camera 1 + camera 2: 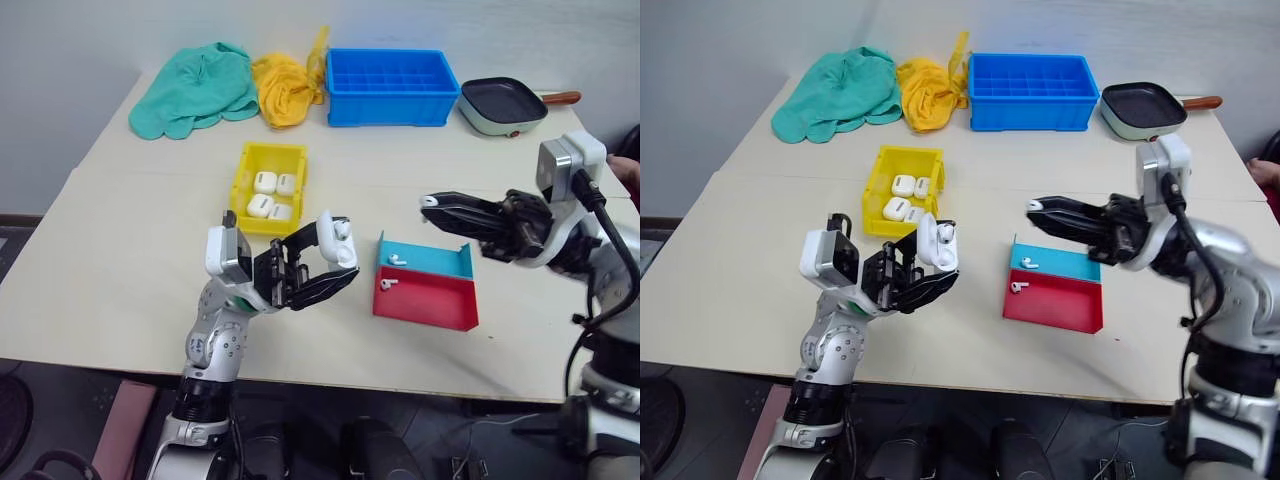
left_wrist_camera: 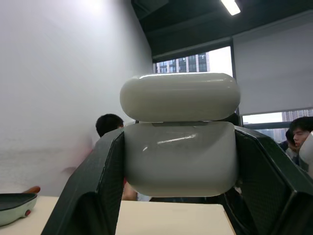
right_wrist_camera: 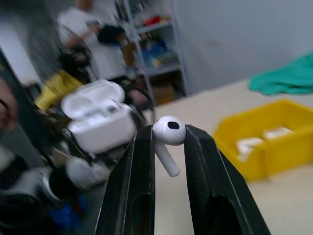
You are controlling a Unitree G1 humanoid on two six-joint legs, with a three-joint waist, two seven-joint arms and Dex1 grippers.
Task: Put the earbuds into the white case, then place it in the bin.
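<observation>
Two grippers meeting above the table — left gripper (image 1: 325, 262) clamping the white case (image 1: 337, 241) with its lid open, right gripper (image 3: 168, 139) pinching one earbud (image 3: 167, 137) by its head.

Risk is lying in the hand-off: the earbud is sitting between the fingertips with its stem hanging free, so a slightly skewed approach could be catching the open lid and knocking it loose over the table edge nearest the robot. Two more earbuds are waiting in the teal tray (image 1: 440, 259) and the red tray (image 1: 430, 299), just below the right arm's path. The bin (image 1: 267, 184) — already holding several cases — is standing just beyond the left gripper, with bare table around it for setting down.
</observation>
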